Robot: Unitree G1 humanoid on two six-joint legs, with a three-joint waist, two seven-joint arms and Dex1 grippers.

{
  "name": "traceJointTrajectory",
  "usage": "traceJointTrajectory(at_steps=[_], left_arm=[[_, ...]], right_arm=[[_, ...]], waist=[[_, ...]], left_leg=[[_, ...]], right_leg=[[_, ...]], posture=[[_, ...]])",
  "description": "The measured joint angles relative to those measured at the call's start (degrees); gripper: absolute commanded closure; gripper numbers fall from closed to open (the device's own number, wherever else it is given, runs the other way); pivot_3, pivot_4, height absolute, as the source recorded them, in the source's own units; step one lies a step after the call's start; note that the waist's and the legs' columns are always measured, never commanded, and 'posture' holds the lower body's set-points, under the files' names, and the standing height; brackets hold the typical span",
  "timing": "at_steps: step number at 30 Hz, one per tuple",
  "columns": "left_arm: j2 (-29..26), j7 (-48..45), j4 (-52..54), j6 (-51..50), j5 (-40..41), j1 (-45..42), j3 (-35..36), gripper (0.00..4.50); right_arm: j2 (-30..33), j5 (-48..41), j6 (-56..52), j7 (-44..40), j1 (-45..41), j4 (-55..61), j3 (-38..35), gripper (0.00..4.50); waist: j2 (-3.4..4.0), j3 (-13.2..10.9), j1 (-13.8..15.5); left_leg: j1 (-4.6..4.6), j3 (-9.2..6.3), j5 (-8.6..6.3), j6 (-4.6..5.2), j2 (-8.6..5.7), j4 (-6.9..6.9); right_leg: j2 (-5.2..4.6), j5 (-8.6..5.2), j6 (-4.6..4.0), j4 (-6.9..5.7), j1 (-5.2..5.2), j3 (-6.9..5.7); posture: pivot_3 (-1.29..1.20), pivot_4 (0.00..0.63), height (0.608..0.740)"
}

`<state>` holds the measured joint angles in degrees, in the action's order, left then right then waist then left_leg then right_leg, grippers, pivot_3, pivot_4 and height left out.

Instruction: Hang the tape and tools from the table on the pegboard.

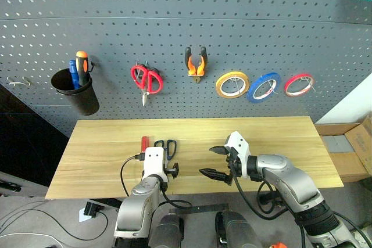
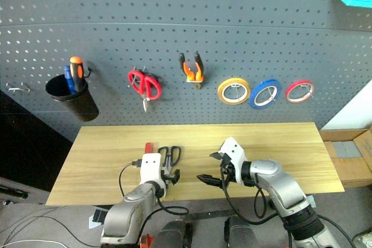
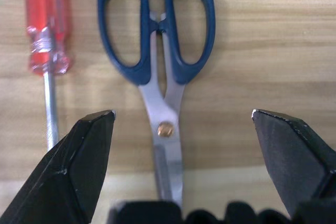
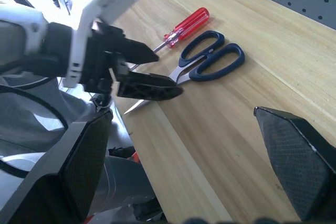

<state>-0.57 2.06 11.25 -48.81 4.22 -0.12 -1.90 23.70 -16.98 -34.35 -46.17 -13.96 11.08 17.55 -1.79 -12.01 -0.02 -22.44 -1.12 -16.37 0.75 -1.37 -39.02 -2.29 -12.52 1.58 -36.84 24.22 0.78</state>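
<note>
Dark-blue-handled scissors (image 3: 166,129) lie on the light wooden table (image 1: 279,137), with a red-handled screwdriver (image 3: 46,24) right beside them. My left gripper (image 3: 182,114) hovers open just above the scissors, its fingers straddling the blades near the pivot. In the right wrist view the scissors (image 4: 184,69) and screwdriver (image 4: 189,22) show by the left fingers. My right gripper (image 1: 207,161) is open and empty over the table's middle, pointing toward the left one. On the pegboard (image 1: 174,15) hang the orange-and-black pliers (image 1: 196,62) and the blue tape (image 1: 264,86).
Also on the pegboard are a black cup (image 1: 78,91) holding orange and blue screwdrivers, red scissors (image 1: 145,79), a yellow roll (image 1: 232,84) and a red roll (image 1: 299,84). Cardboard boxes (image 1: 349,149) stand beyond the table's right end.
</note>
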Motion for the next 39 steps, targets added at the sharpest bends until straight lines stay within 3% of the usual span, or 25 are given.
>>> traceJointTrajectory(at_steps=[15,18,28,35,39], left_arm=[[1.88,3.50,-11.43,0.03,-2.94,-7.67,-0.13,0.00],[1.94,3.39,-11.43,-0.24,-3.00,-7.82,-0.18,0.63],[0.68,2.29,-8.78,-2.48,-2.87,-6.72,0.09,3.94],[-3.25,0.17,-7.39,-3.30,-2.61,-6.08,0.93,3.98],[-8.43,-3.79,-7.06,-1.46,-1.73,-5.50,3.49,3.98]], right_arm=[[-0.51,-0.32,-2.66,0.16,-1.12,0.15,-0.50,0.03],[-0.49,-0.28,-2.71,0.21,-1.21,0.16,-0.62,0.00],[-0.54,-0.08,-2.53,1.15,-3.37,-1.33,-1.78,0.00],[-1.86,-0.06,-1.29,1.26,-4.59,-2.72,-2.32,0.00],[-1.89,-0.05,-0.80,1.13,-4.84,-3.03,-2.76,0.00]], waist=[[0.03,-0.04,-0.06],[0.09,-0.10,-0.08],[0.25,-0.30,-0.07],[0.28,-0.31,-0.10],[0.29,-0.31,-0.04]], left_leg=[[-0.01,-0.05,0.00,0.00,0.00,0.01],[-0.02,-0.07,0.00,-0.01,0.00,0.02],[-0.02,-0.09,0.00,-0.01,0.00,0.05],[-0.02,-0.12,0.00,-0.01,0.00,0.07],[-0.14,-0.16,0.01,-0.04,0.00,0.07]], right_leg=[[-0.01,-0.01,0.02,0.02,0.00,-0.03],[-0.01,-0.02,0.02,0.02,0.00,-0.03],[-0.01,-0.06,0.05,0.03,0.00,-0.04],[-0.01,-0.07,0.04,0.02,0.02,-0.06],[-0.01,-0.06,0.03,0.03,0.11,-0.10]], posture=[[-0.01,0.248,0.740],[-0.01,0.252,0.740],[0.01,0.239,0.740],[0.02,0.216,0.740],[0.03,0.200,0.740]])
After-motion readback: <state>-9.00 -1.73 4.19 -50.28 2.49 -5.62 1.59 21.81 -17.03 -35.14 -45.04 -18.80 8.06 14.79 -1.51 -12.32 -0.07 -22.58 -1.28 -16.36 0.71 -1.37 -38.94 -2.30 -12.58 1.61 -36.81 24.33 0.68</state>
